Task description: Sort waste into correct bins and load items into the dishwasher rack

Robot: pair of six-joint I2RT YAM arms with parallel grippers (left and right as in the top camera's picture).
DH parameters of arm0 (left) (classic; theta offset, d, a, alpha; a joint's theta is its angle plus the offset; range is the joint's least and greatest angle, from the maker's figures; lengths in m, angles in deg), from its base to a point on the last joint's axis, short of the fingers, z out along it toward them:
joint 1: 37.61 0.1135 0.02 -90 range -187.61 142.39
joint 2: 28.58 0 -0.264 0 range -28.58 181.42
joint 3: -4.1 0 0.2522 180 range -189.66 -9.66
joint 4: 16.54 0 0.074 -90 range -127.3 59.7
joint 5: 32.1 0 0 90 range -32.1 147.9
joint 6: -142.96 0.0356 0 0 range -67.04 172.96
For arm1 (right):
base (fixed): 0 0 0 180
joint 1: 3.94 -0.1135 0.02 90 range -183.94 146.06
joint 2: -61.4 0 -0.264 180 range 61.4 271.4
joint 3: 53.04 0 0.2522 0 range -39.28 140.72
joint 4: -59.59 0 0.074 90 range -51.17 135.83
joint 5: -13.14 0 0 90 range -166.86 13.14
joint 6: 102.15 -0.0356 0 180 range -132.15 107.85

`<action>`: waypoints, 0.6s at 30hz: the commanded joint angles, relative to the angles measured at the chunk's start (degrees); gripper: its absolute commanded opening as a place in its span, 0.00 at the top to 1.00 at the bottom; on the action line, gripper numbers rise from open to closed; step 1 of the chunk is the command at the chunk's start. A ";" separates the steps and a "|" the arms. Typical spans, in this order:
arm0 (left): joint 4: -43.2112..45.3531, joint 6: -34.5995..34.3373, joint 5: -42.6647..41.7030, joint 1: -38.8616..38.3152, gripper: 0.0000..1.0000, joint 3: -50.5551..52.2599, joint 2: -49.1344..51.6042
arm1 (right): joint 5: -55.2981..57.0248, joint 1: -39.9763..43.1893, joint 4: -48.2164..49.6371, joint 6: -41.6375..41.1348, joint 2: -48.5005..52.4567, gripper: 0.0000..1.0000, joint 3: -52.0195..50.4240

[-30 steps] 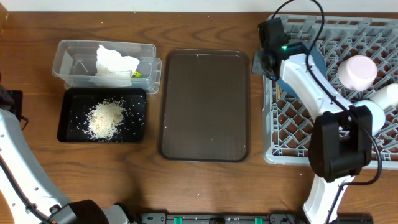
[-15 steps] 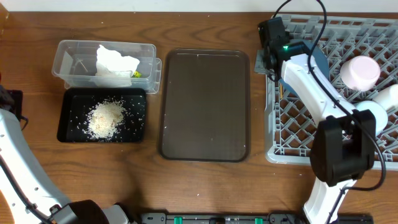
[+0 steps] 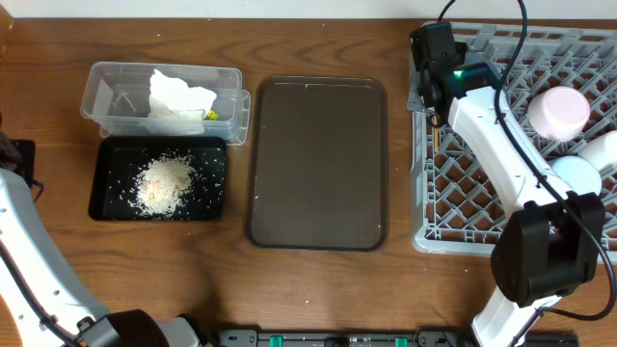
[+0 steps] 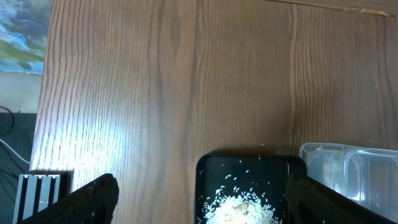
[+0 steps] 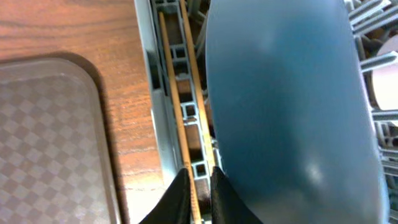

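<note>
My right gripper (image 5: 199, 186) hangs over the left edge of the grey dishwasher rack (image 3: 420, 193). Its jaws stand narrowly open. The wooden chopsticks (image 5: 171, 81) lie along the rack's edge channel; one runs down between the jaws, beside the left finger. The dark blue plate (image 5: 286, 106) stands right beside them. Overhead, the chopsticks (image 3: 435, 135) peek out below the right gripper (image 3: 432, 89). My left gripper (image 4: 200, 183) is wide open above the table, left of the black tray (image 4: 273, 180) of rice scraps (image 4: 239, 208). White tissue (image 3: 178, 93) and the wrapper (image 3: 210, 116) lie in the clear tub (image 3: 116, 82).
The brown serving tray (image 3: 318, 159) lies between the bins and the rack. A pale cup (image 3: 556, 111), a white bowl (image 3: 603, 149) and a light blue bowl (image 3: 578, 173) sit in the rack's right half. Bare wooden table runs along the front.
My right arm has shifted right and a little back over the rack's left edge. Its jaws have parted slightly around the chopsticks. The left arm has not moved.
</note>
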 commanded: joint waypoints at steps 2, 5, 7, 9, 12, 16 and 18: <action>-0.17 -0.52 0.50 0.24 0.11 -0.31 0.48 | 10.54 0.68 -1.44 -0.57 -1.20 0.78 0.24; -0.17 -0.50 0.50 0.24 0.11 -0.31 0.48 | 16.44 0.68 -3.28 -0.57 -1.20 0.75 0.24; -0.17 -0.52 0.50 0.24 0.11 -0.31 0.48 | 20.85 0.66 -4.37 -0.55 -1.20 0.73 0.24; -0.17 -0.52 0.50 0.24 0.11 -0.31 0.48 | 25.51 0.66 -5.33 -0.55 -1.20 0.70 0.24; -0.17 -0.52 0.50 0.24 0.11 -0.31 0.48 | 30.45 0.61 -6.16 -0.48 -1.20 0.67 0.33; -0.17 -0.52 0.50 0.24 0.11 -0.31 0.48 | 32.54 0.52 -6.21 1.46 -1.20 0.63 0.70; -0.17 -0.52 0.50 0.24 0.11 -0.31 0.48 | 32.68 0.52 -6.21 1.42 -1.31 0.62 0.72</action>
